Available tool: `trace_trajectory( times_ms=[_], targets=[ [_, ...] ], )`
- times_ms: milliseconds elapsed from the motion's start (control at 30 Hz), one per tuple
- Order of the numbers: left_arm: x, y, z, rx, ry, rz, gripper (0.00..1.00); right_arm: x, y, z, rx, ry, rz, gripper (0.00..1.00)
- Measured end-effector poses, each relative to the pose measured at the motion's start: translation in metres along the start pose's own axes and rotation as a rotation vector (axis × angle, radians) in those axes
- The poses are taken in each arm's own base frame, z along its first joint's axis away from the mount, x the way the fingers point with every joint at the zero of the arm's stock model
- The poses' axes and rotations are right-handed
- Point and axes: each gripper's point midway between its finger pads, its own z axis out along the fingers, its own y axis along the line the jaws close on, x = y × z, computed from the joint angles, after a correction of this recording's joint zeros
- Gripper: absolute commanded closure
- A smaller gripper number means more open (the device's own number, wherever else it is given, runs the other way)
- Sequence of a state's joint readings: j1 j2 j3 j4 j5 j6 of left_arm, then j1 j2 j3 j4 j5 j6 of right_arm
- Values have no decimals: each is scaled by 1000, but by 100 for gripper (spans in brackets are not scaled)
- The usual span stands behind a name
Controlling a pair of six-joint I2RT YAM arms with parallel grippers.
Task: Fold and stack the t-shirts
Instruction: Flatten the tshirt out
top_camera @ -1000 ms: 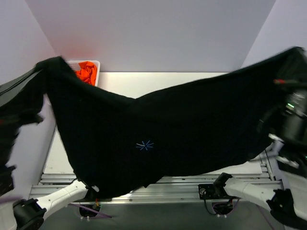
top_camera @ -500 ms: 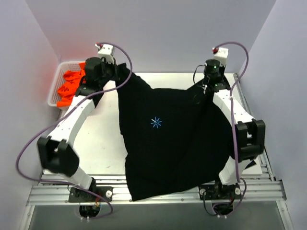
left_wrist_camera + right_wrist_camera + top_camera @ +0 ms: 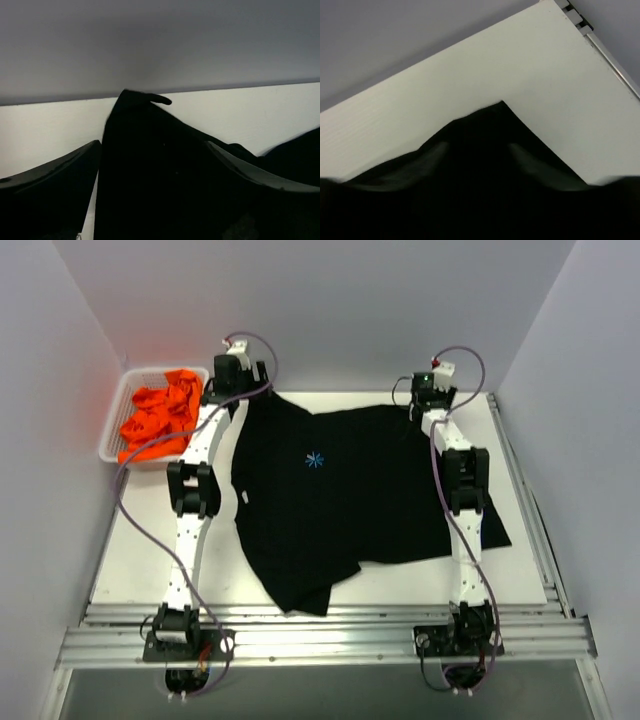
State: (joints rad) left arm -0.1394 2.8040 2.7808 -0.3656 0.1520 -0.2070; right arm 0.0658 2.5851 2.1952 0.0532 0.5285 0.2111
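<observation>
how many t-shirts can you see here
2 at least: one black t-shirt spread on the table, and orange t-shirt cloth bunched in the white basket at the far left corner. That heap may hide more.

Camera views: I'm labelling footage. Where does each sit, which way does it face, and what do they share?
Top external: above, behind the arm bases, looking down on table, black t-shirt and basket; left arm and right arm show whole.
Left wrist: on the left arm, facing the back wall across the table; left claw shows.
Right wrist: same on the right arm; right claw shows.
Shared: every view shows the black t-shirt; in both wrist views a corner lies just beyond the claw's tips.
</observation>
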Motion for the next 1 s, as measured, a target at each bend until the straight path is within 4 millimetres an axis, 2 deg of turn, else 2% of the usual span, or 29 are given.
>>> trace_trajectory(
  times_ms=[33,67,233,367,433,500,600,667,733,800,833,900,933,967,1000],
  targets=[
    [4,1,1,-3,6,-17,6,-1,0,3,11,-1,13,17],
    [4,1,1,-3,3,-24,6,0,-1,3,24,3,21,0],
    [-1,4,-4,-29,-17,-30,6,-12,-19,1,112,-22,69,0],
    [-39,1,-27,-62,-75,-24,6,-20,-39,-14,176,-35,78,0],
    [-67,-4,-55,-81,-108,-25,6,-32,-52,-31,195,-48,93,0],
    [-98,-10,-93,-107,-156,-36,6,-47,-67,-58,195,-65,114,0],
    [-132,-25,-168,-129,-229,-71,6,-82,-90,-109,169,-132,175,0],
    [-141,-37,-219,-132,-274,-102,4,-103,-105,-155,131,-192,230,1],
    [-133,-49,-260,-122,-321,-141,0,-110,-107,-189,63,-222,278,4],
    [-98,-60,-278,-107,-291,-185,15,-105,-105,-219,-29,-234,322,9],
    [-76,-64,-279,-96,-267,-207,23,-97,-102,-228,-74,-229,338,31],
    [-21,-70,-268,-90,-163,-234,39,-69,-100,-234,-129,-186,336,58],
    [12,-70,-260,-97,-92,-244,52,-50,-97,-233,-149,-151,325,79],
    [52,-70,-250,-109,-4,-257,60,-32,-93,-232,-164,-112,304,89],
    [83,-69,-245,-122,69,-262,67,-12,-89,-228,-172,-68,286,99]
  ],
)
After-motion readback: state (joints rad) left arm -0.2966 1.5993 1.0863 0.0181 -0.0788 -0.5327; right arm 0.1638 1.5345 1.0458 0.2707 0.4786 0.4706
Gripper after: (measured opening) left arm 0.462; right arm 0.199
